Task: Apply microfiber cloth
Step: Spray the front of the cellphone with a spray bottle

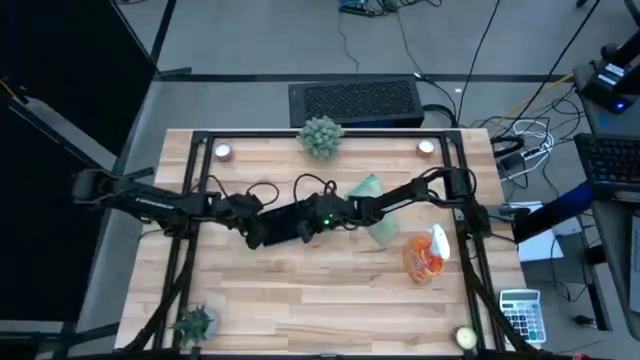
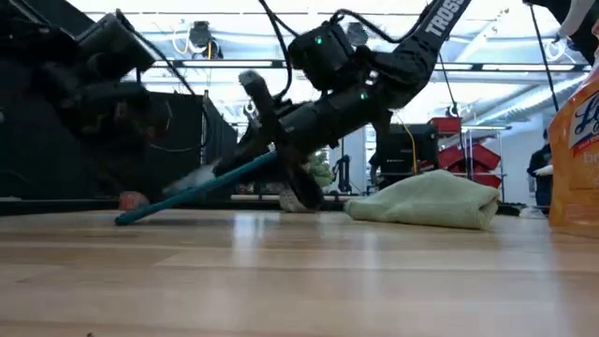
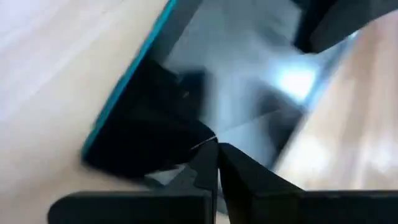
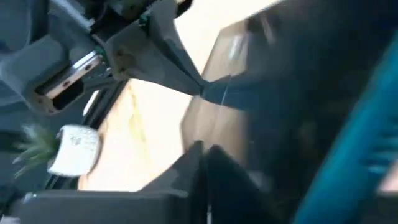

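1. Wood-plank worktop [image 1: 300, 290] inside a dark frame, lab room behind. Both arms meet at mid-table.
2. Left pincer [image 3: 217, 152] is closed above the tablet [image 2: 201, 187]; right pincer [image 4: 202, 152] is clenched on one end. The low view shows the tablet tilted, one teal edge on the wood and the other end raised.
3. Microfiber cloth [image 1: 375, 215] lies bunched just beside the right arm, untouched, not on the tablet.
4. Step, as I read it: tablet being held or positioned, cloth not yet applied. Next, one pincer must take the cloth.
5. Room: spray bottle [image 1: 425, 255] sits close to the cloth, tight on that side. Open wood toward the front edge.
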Controlling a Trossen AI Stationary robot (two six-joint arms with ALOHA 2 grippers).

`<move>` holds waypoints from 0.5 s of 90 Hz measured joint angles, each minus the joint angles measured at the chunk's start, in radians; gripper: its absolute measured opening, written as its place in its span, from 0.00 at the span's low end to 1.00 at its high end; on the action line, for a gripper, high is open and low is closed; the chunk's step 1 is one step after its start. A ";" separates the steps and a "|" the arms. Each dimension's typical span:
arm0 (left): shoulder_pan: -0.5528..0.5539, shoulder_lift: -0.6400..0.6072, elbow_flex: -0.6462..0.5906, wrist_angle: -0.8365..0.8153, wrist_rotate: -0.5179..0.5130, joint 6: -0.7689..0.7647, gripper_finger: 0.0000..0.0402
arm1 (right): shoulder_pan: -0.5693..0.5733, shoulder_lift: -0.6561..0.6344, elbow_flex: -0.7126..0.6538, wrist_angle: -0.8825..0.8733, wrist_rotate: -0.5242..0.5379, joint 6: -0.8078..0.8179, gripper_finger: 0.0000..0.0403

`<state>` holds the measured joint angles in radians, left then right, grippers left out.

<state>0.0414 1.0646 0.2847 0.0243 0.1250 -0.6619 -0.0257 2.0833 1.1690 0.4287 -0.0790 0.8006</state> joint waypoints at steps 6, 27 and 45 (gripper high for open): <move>0.002 -0.045 0.031 -0.010 -0.002 0.024 0.00 | -0.003 -0.044 0.000 -0.069 0.002 -0.084 0.03; 0.002 -0.217 0.186 -0.074 -0.003 0.202 0.00 | -0.008 -0.295 -0.002 -0.454 0.007 -0.368 0.02; 0.004 -0.229 0.246 -0.019 -0.003 0.338 0.00 | 0.003 -0.509 -0.002 -0.702 -0.003 -0.601 0.02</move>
<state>0.0456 0.8357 0.5304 0.0055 0.1215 -0.3239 -0.0227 1.5739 1.1667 -0.2733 -0.0823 0.1994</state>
